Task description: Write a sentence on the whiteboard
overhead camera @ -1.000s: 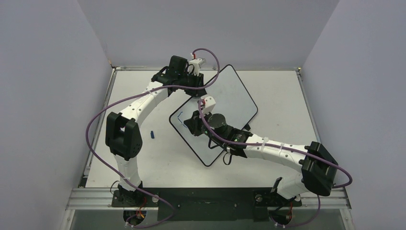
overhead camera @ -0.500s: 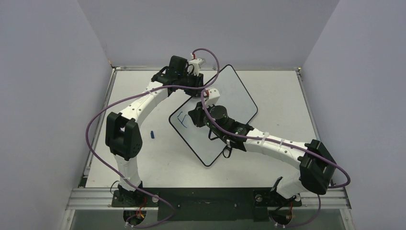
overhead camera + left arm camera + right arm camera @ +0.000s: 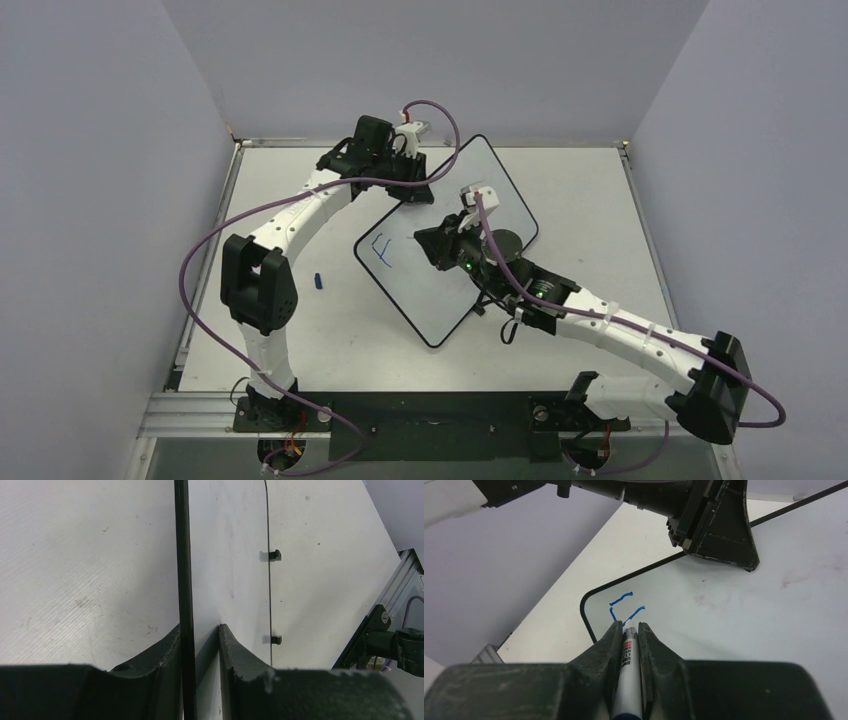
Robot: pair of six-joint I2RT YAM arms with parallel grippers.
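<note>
White table, left arm outstretched, left gripper pinching whiteboard edge, right arm bent, right gripper clamping marker (sentence barely begun).

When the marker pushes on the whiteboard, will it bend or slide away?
Probably not bend much: the whiteboard looks flat and framed, and its edge runs straight in the left wrist view. It might slide on the smooth table, but the left gripper pinches its edge, so it should stay put.
</note>
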